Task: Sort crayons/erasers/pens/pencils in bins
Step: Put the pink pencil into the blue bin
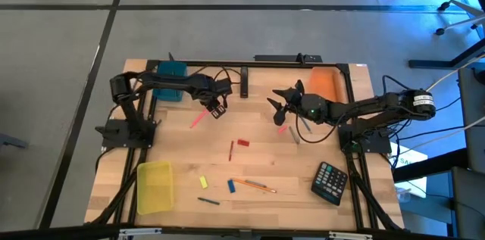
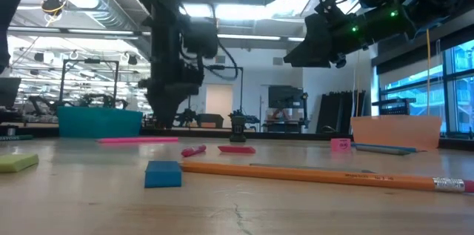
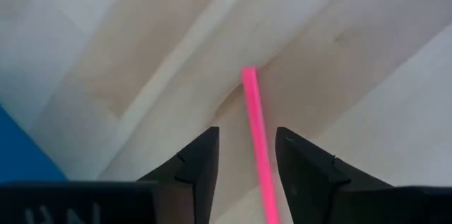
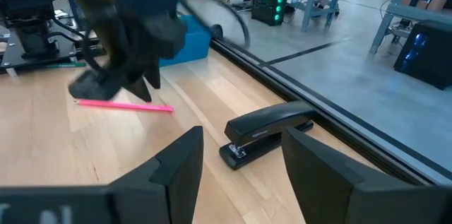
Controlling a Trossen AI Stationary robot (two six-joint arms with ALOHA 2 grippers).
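A long pink stick (image 1: 198,120) lies flat on the table in front of the teal bin (image 1: 170,81). My left gripper (image 1: 216,110) hovers low over it, open. In the left wrist view its fingers (image 3: 247,157) stand on either side of the stick (image 3: 252,104) without touching it. My right gripper (image 1: 276,107) is open and empty, raised above the table's middle near the orange bin (image 1: 326,85). The yellow bin (image 1: 154,187) stands at the near left. A red eraser (image 1: 242,142) and a yellow eraser (image 1: 203,182) lie on the table.
A black stapler (image 1: 244,85) lies at the far edge between the arms. A black calculator (image 1: 331,182) lies at the near right. An orange pencil (image 1: 254,185), a blue block (image 1: 231,186), a red stick (image 1: 231,151), a green stick (image 1: 208,201) and a grey pen (image 1: 294,134) lie scattered.
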